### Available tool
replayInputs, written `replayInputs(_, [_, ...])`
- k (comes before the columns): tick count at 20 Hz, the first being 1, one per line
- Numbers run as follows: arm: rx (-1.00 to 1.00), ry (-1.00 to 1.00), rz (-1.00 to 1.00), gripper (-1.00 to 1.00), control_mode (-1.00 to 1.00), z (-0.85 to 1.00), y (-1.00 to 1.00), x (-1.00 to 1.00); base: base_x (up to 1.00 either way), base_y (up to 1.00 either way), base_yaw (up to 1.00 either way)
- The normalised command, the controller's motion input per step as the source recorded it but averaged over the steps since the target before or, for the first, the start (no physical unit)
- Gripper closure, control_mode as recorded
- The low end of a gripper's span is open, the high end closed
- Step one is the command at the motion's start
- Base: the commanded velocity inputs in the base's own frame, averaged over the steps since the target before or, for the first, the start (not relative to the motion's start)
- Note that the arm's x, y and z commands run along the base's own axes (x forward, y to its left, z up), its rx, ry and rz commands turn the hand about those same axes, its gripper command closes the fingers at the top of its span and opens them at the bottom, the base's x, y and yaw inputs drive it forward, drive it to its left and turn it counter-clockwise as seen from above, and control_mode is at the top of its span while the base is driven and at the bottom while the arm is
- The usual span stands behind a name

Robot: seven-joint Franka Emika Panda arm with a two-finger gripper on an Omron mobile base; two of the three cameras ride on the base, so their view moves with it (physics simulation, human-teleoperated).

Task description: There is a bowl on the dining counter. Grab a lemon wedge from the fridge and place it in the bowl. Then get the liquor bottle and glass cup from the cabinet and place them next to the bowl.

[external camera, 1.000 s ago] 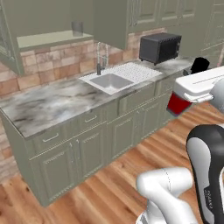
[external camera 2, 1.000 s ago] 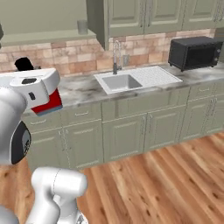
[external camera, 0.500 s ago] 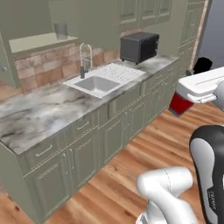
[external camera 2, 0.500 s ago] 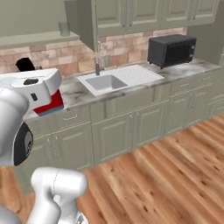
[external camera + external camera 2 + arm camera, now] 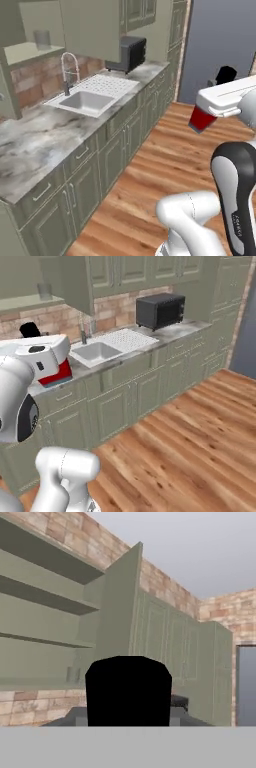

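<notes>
Red-bottomed and black-capped, the liquor bottle [image 5: 204,118] is tilted, clenched in the gripper [image 5: 212,107] above the wood floor [image 5: 155,170], while the glass cup [image 5: 42,39] waits far left on the open cabinet shelf [image 5: 27,51].

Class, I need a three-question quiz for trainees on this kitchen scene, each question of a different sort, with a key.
1. True or false: the pincer holds the bottle.
2. Where does the cup stand? A) in the sink; B) on an open cabinet shelf; C) on the floor.
3. Fill in: the black appliance on the worktop beyond the sink is a ____.

Key: 1 true; 2 B; 3 microwave.
</notes>
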Motion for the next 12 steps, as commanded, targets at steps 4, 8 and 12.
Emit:
replayInputs(4, [0.0,0.0,0.0,1.0,1.0,0.0,0.0,0.0,-0.96,0.0,-0.64])
replayInputs(8, [0.0,0.0,0.0,1.0,1.0,0.0,0.0,0.0,-0.92,0.0,-0.67])
replayInputs(12, [0.0,0.0,0.0,1.0,1.0,0.0,0.0,0.0,-0.93,0.0,-0.65])
